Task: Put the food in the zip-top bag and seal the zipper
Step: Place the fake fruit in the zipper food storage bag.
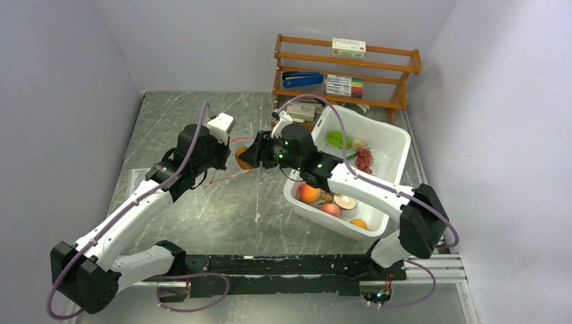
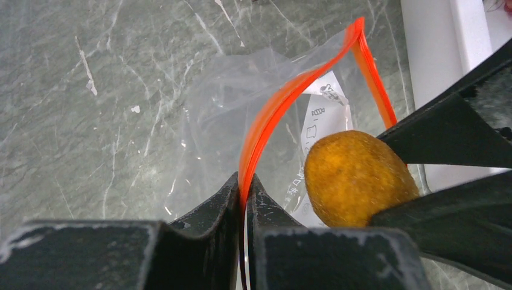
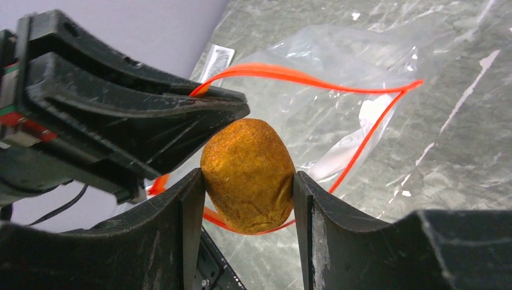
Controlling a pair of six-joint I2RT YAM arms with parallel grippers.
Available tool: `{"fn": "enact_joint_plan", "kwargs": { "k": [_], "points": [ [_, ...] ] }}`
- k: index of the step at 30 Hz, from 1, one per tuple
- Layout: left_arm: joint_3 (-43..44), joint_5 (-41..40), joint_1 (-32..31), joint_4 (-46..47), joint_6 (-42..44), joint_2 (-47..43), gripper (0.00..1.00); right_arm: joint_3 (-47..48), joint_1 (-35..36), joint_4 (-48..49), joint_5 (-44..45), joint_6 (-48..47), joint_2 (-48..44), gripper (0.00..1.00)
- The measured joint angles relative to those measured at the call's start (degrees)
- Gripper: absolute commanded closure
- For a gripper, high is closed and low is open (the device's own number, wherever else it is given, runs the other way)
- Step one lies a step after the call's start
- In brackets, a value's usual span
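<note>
Two tools meet at a clear bag [image 3: 362,66] on the bench [image 2: 90,121].
Clenched on the red-orange zipper strip [image 2: 272,109], the left tool [image 2: 244,184] holds the mouth open; the right tool [image 3: 246,181] grips the orange fruit [image 3: 247,157] at that mouth. Best, I'd say, to push it well past the strip before letting go.

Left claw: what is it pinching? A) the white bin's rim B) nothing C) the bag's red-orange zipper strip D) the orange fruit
C: the left wrist view shows the left claw shut on the zipper strip of the zip-top bag; the orange fruit sits in the right claw.
</note>
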Motion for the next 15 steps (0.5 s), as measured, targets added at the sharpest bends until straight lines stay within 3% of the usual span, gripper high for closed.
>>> {"fn": "enact_joint_plan", "kwargs": {
  "k": [15],
  "points": [
    [-0.24, 1.11, 0.00, 0.37, -0.46, 1.20, 0.93, 4.26, 0.09, -7.48, 5.57, 3.37, 2.93, 0.37]
  ]
}}
